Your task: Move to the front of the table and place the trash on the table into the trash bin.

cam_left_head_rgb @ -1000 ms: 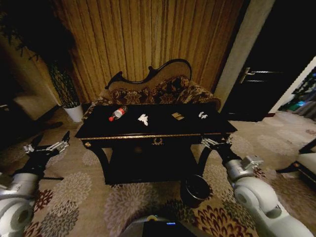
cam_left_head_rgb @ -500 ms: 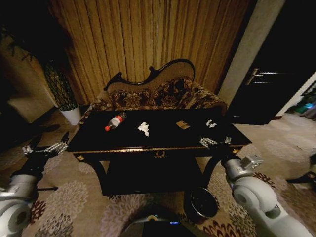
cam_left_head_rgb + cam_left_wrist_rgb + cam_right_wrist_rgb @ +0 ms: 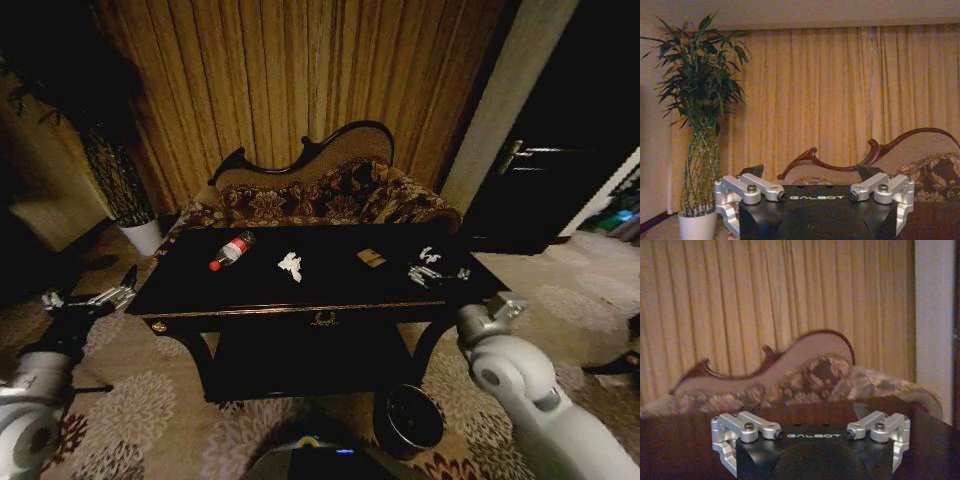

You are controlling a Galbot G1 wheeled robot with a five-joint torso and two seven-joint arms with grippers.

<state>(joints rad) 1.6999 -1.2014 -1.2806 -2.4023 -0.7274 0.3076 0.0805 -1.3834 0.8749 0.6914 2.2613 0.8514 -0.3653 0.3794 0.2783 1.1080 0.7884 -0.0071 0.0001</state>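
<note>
My right gripper (image 3: 437, 274) hovers wide open and empty over the table's (image 3: 250, 295) right end; my left gripper (image 3: 88, 297), also open and empty, hangs off its left end.

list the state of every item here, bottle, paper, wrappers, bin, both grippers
bottle: lying on its side on the table, cap on
crumpled paper: loose on the tabletop
wrapper: flat on the tabletop
trash bin: upright on the floor
left gripper: open, beside the table
right gripper: open, above the table's right end
</note>
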